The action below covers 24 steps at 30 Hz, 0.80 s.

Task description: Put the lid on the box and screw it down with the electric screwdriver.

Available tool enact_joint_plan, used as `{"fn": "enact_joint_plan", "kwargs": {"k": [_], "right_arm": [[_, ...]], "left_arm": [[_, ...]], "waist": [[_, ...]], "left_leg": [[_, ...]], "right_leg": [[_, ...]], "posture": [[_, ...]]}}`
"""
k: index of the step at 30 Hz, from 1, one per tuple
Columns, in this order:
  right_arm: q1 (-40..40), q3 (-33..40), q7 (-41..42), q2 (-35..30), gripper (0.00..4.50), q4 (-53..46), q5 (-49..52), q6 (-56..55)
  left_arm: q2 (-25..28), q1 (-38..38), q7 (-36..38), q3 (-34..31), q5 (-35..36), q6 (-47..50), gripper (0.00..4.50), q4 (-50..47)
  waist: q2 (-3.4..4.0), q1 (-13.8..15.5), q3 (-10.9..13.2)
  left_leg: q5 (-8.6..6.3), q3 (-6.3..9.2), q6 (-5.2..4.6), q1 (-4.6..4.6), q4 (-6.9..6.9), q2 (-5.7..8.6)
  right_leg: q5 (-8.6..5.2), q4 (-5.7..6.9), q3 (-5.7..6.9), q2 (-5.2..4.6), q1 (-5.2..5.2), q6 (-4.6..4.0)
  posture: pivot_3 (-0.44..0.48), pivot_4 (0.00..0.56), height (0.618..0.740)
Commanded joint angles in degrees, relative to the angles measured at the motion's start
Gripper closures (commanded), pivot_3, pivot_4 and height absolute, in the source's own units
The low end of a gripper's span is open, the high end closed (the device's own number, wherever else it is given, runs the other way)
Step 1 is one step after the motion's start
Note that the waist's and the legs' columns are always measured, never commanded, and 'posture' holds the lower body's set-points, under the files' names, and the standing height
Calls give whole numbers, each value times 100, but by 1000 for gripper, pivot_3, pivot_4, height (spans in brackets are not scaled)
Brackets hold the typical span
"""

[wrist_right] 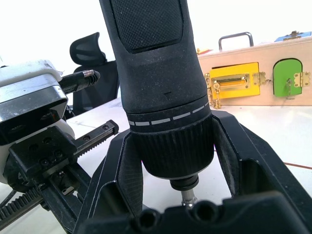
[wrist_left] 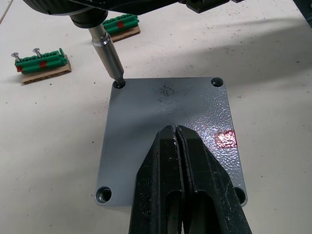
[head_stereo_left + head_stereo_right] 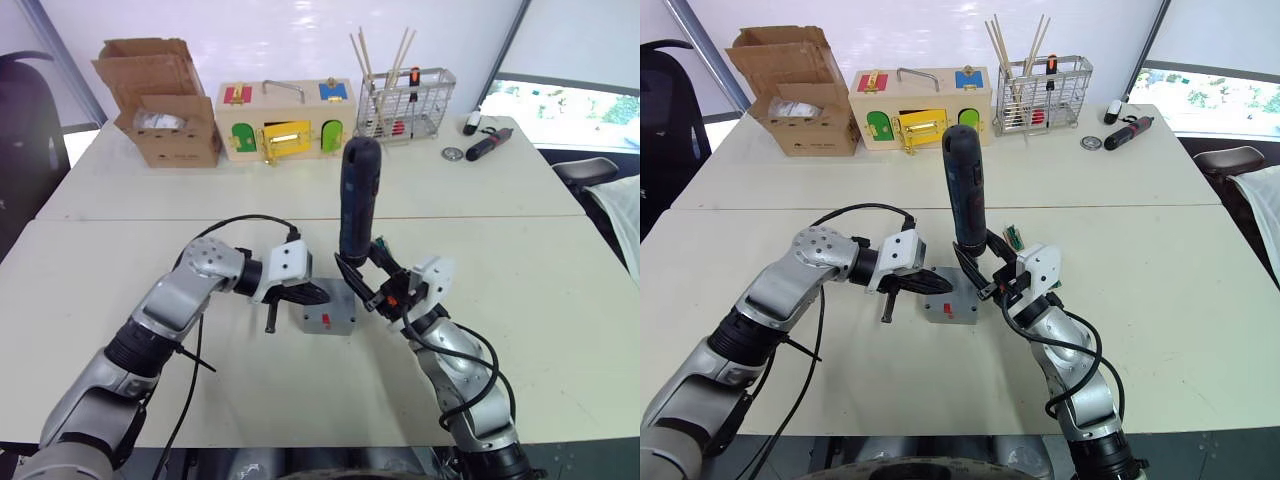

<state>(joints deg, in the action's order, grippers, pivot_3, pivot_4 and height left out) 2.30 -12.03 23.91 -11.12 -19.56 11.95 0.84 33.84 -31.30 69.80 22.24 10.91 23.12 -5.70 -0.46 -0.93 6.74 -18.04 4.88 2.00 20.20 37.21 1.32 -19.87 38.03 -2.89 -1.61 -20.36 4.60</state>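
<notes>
- two grippers meet at the small grey box [image 3: 952, 310] near the middle of the front table [image 3: 1160, 300], with the lid [image 2: 165, 141] already sitting flat on top of it.
- the right gripper [image 3: 362, 278] is clamped around the lower body of the electric screwdriver [image 3: 358, 200], holding it upright over the box.
- the screwdriver's bit [image 2: 109, 56] is down in one corner screw hole of the lid; the other corner holes are in plain sight.
- the left gripper [image 2: 178, 139] has its fingers pressed together with nothing between them, tips resting on the lid beside a small red mark [image 2: 225, 139].
- two green blocks [image 2: 41, 63] with screws lie on the table just beyond the box.
- a cardboard box [image 3: 160, 100], a wooden latch box [image 3: 287, 120] and a wire basket [image 3: 405, 105] stand along the far table.
</notes>
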Motion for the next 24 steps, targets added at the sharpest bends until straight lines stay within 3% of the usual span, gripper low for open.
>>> {"fn": "enact_joint_plan", "kwargs": {"k": [1, 8, 14, 18, 24], "right_arm": [[371, -208, 46, -139, 2752, 569, -200, 463], [264, -67, 70, -224, 2752, 212, -163, 289], [-95, 387, 109, -524, 2752, -800, 204, 647], [-410, 814, 75, -768, 2752, -1605, 886, 1392], [-1386, 1965, -542, -748, 2752, -1787, 2582, 2657]], "left_arm": [[117, 122, -5, 187, -232, 119, 4500, 176], [120, 144, -7, 177, -219, 118, 4500, 169], [98, 162, 18, 132, -162, 97, 4500, 269], [24, 171, -42, 62, -91, 103, 4500, 383], [-119, 171, -185, -515, 533, 665, 4500, 277]], "waist": [[0, -1, 0], [5, 3, 5], [22, 12, 61], [28, 27, 116], [24, 15, 193]], "left_leg": [[0, 0, 0, 0, 0, 0], [0, 0, 0, 2, -1, 0], [1, -1, 1, 18, 0, 2], [2, 1, 4, 24, 0, 2], [7, 0, 13, 40, 2, 4]], "right_leg": [[0, -1, 0, 0, 0, 0], [-1, -2, 0, -2, -1, -1], [0, -3, 0, -6, -14, 0], [0, -2, 1, -6, -19, 0], [3, 4, 2, -11, -34, 0]], "posture": [[0, 150, 740], [0, 150, 740], [0, 150, 740], [0, 150, 740], [0, 150, 740]]}}
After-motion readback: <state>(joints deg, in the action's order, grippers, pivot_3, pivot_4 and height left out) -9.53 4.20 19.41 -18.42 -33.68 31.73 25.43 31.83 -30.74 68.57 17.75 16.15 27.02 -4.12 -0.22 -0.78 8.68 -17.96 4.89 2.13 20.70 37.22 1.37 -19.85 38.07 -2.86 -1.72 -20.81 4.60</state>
